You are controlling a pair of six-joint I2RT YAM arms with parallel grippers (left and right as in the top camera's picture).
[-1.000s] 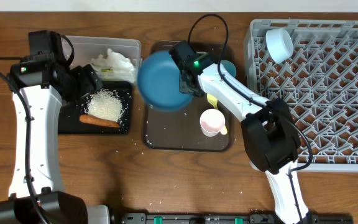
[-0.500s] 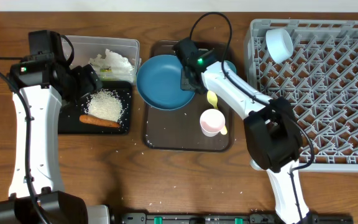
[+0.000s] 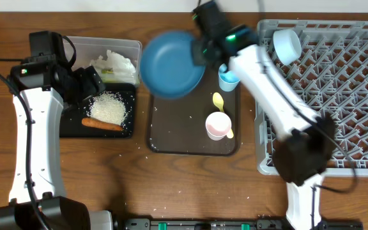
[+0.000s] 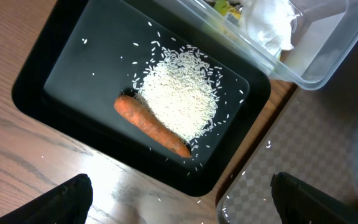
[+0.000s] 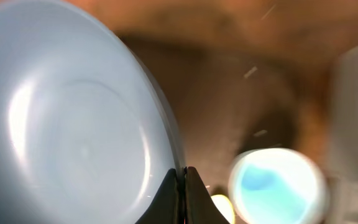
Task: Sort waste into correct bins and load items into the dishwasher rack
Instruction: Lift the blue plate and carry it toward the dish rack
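My right gripper [image 3: 201, 49] is shut on the rim of the dark blue plate [image 3: 170, 64] and holds it tilted above the back left of the brown serving tray; the plate [image 5: 67, 118] fills the left of the right wrist view beside the jaws [image 5: 183, 186]. The light blue cup [image 3: 228, 79], yellow spoon [image 3: 218, 101] and pink cup [image 3: 218, 125] stand on the tray. The white bowl [image 3: 287, 45] sits in the grey rack [image 3: 337, 96]. Rice [image 4: 179, 99] and the carrot [image 4: 151, 124] lie in the black tray [image 4: 48, 74]. Napkins [image 3: 117, 64] lie in the clear tub [image 3: 133, 46]. My left gripper [image 4: 179, 202] is open above the table.
The brown serving tray [image 3: 184, 137] lies between the bins and the rack. Loose rice grains are scattered on the table near the black tray's corner [image 4: 253, 162]. The left arm [image 3: 34, 128] stands over the table's left side.
My right gripper has lifted the blue plate off the serving tray and moved it up and toward the back. The left arm has not moved.
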